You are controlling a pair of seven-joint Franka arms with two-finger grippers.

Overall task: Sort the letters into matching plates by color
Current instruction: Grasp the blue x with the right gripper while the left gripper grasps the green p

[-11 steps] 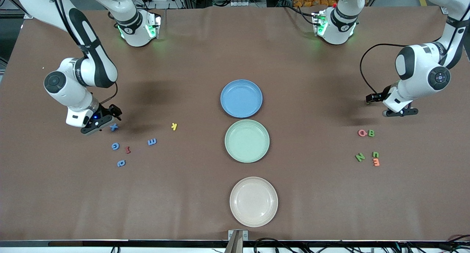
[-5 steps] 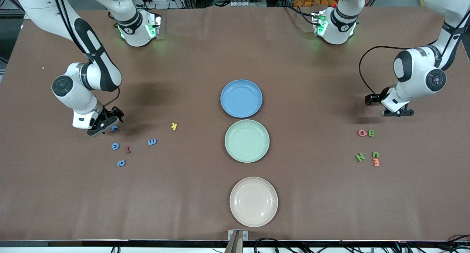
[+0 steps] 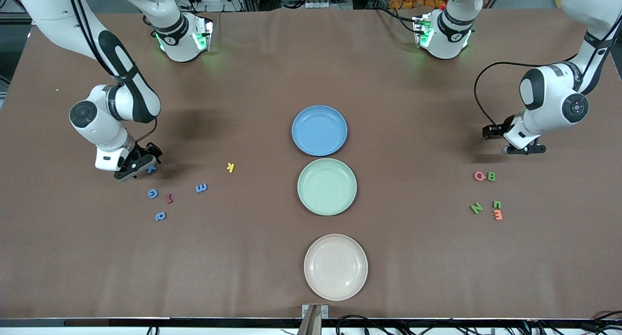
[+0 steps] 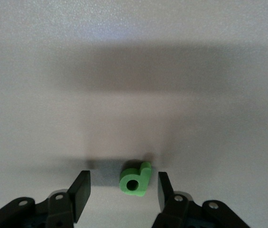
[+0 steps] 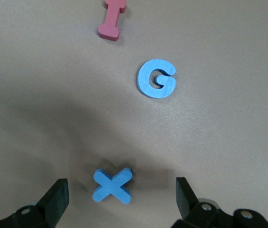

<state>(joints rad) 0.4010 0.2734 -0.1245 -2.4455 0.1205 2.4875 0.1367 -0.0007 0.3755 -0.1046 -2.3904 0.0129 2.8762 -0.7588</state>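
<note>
The blue plate (image 3: 319,130) and the green plate (image 3: 326,186) sit mid-table, both with nothing in them. My right gripper (image 3: 132,169) is low at the blue X (image 3: 152,169), and it is open with the blue X (image 5: 111,185) between its fingers, untouched. Blue letters G (image 3: 152,193), E (image 3: 201,187) and P (image 3: 160,216) lie nearby. My left gripper (image 3: 523,149) is low near its end of the table. It is open around a green d (image 4: 136,179), with gaps on both sides. Green B (image 3: 492,176), N (image 3: 476,208) and U (image 3: 497,204) lie nearer the camera.
A cream plate (image 3: 335,267) lies nearest the camera, in line with the other two. A yellow Y (image 3: 231,167) and a dark red I (image 3: 169,198) lie among the blue letters. A pink Q (image 3: 479,176) and an orange E (image 3: 497,215) lie among the green ones.
The right gripper has come down at the blue X, which now partly hides under it. The left wrist has shifted slightly toward the table's middle.
</note>
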